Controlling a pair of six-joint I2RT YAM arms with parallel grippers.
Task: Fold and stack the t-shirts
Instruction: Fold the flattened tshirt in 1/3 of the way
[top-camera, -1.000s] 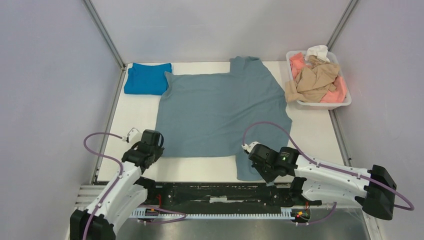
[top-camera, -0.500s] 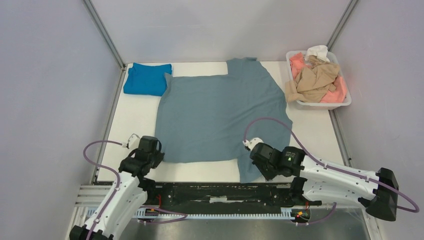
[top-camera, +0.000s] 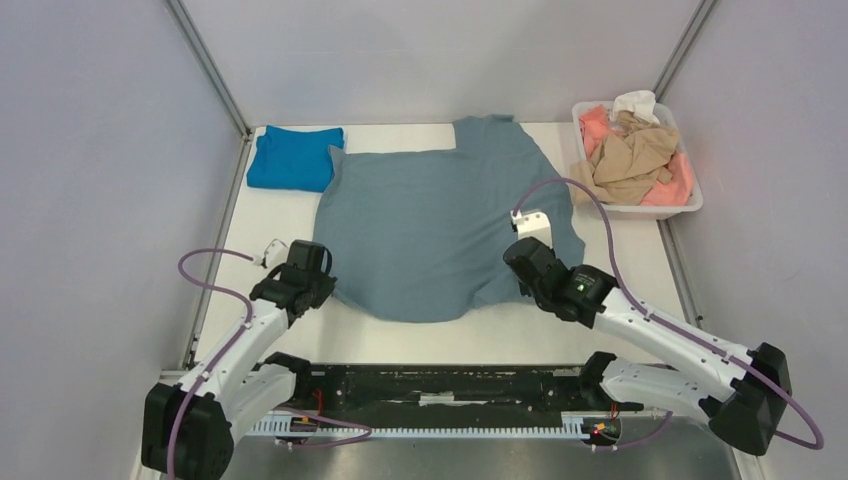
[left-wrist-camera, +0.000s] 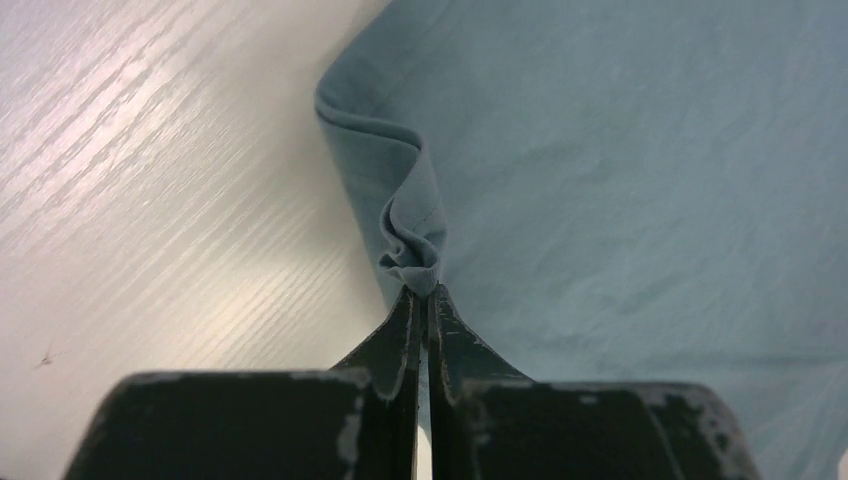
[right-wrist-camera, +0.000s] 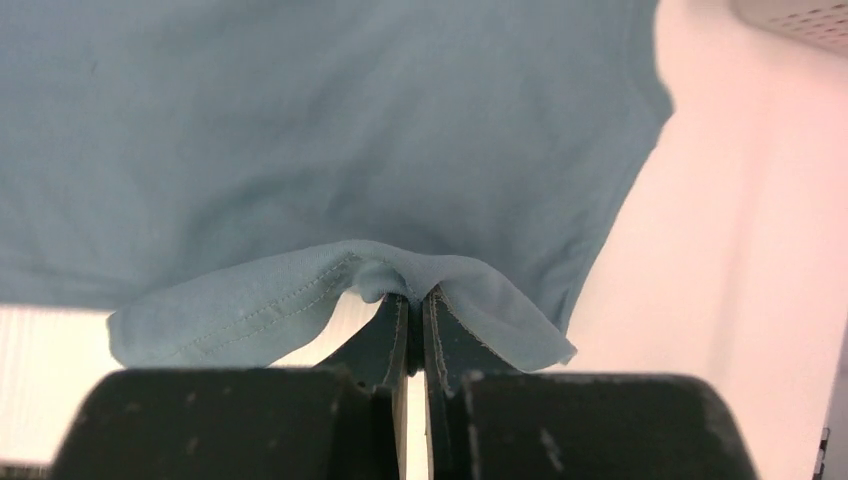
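A dusty grey-blue t-shirt (top-camera: 430, 225) lies spread across the middle of the table, its near edge lifted and curved. My left gripper (top-camera: 325, 287) is shut on the shirt's near left corner, where the cloth bunches at the tips (left-wrist-camera: 412, 262). My right gripper (top-camera: 513, 272) is shut on the shirt's near right edge and holds the hem (right-wrist-camera: 330, 290) up above the rest of the shirt. A bright blue t-shirt (top-camera: 293, 156) lies folded at the far left. Tan, salmon-pink and white shirts (top-camera: 630, 150) are heaped in a tub.
The white plastic tub (top-camera: 648, 208) stands at the far right corner of the table. Metal frame posts (top-camera: 205, 65) rise at the back corners. Bare tabletop (top-camera: 270, 225) shows left of the grey-blue shirt and along the near edge.
Both grippers have moved away from the near edge toward the back, carrying the shirt's near edge with them. The right gripper moved farthest; the near hem now curves over the shirt's body.
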